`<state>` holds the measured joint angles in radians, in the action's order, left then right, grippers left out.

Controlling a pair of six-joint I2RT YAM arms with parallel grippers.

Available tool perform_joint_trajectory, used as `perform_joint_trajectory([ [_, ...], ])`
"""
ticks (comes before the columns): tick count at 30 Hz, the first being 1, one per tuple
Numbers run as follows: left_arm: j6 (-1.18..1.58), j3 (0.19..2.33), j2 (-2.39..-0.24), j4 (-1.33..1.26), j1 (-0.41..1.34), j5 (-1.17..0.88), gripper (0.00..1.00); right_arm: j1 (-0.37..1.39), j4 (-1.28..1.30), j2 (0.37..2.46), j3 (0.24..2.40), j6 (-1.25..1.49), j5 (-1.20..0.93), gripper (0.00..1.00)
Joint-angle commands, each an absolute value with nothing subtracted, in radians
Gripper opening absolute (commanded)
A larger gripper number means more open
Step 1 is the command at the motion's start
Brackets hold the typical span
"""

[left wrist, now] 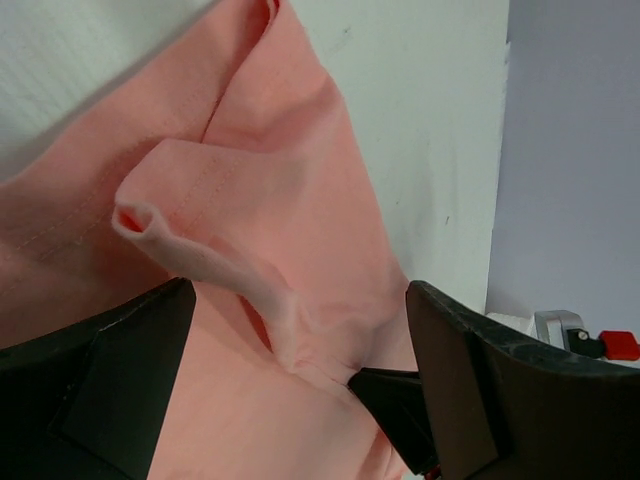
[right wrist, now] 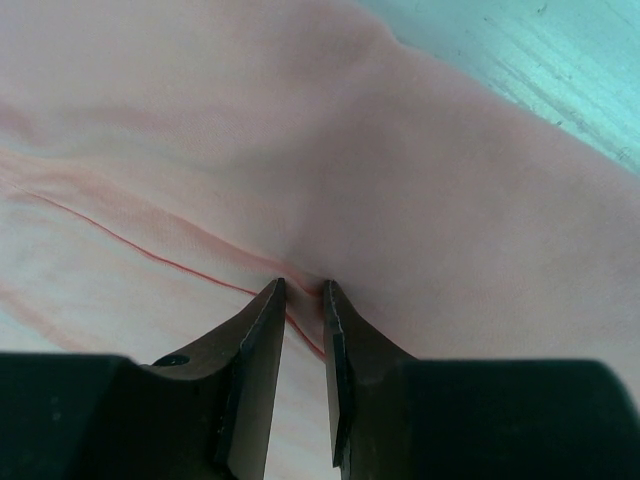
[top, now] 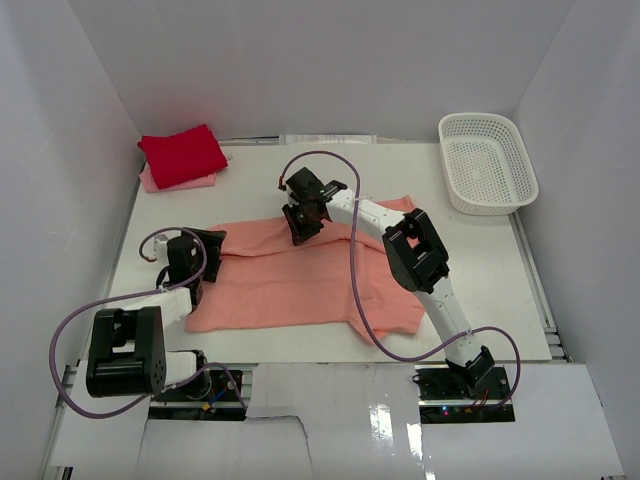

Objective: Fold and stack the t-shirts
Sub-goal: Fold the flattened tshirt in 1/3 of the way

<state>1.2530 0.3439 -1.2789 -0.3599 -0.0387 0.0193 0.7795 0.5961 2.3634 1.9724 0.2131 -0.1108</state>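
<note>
The salmon-pink t-shirt point(top: 290, 285) lies spread across the middle of the table. My left gripper point(top: 200, 250) is at its left edge. In the left wrist view this gripper point(left wrist: 300, 300) stands wide open over a bunched fold of the shirt point(left wrist: 260, 150). My right gripper point(top: 300, 228) is at the shirt's far edge. In the right wrist view it point(right wrist: 303, 290) is shut on a small pinch of the salmon cloth point(right wrist: 400, 150) beside a seam. At the back left, a folded bright red t-shirt point(top: 182, 153) rests on a pale pink t-shirt point(top: 152, 182).
A white plastic lattice basket point(top: 487, 207) stands at the back right corner. White walls close in the table point(top: 480, 270) on three sides. Purple cables loop from both arms near the front edge.
</note>
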Motion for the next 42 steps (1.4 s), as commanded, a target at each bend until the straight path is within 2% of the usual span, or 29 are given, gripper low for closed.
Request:
perform_joint_trajectory([
  [1,1.246,0.38,-1.284,-0.311,-0.035,0.028,0.97,0.798,0.63,2.372,1.934,0.213,-0.101,0.28],
  [6,1.229,0.391,-1.287,-0.305,-0.04,0.083,0.96,0.798,0.63,2.368,1.931,0.213,-0.098,0.28],
  [15,1.203,0.433,-1.359,-0.307,-0.095,0.069,0.88,0.798,0.63,2.364,1.919,0.21,-0.095,0.27],
  [18,1.195,0.44,-1.388,-0.311,-0.11,0.055,0.81,0.798,0.63,2.364,1.917,0.209,-0.094,0.27],
  [19,1.193,0.439,-1.394,-0.314,-0.113,0.051,0.76,0.798,0.63,2.364,1.919,0.21,-0.097,0.27],
  [25,1.187,0.419,-1.424,-0.38,-0.129,0.04,0.65,0.798,0.63,2.358,1.917,0.207,-0.092,0.27],
  [29,1.161,0.423,-1.422,-0.394,-0.138,0.04,0.52,0.799,0.634,2.356,1.916,0.207,-0.091,0.27],
  [36,1.075,0.442,-1.388,-0.39,-0.15,0.055,0.45,0.798,0.634,2.359,1.919,0.207,-0.095,0.27],
  [42,1.037,0.453,-1.388,-0.391,-0.158,0.069,0.43,0.798,0.634,2.355,1.908,0.203,-0.089,0.27],
])
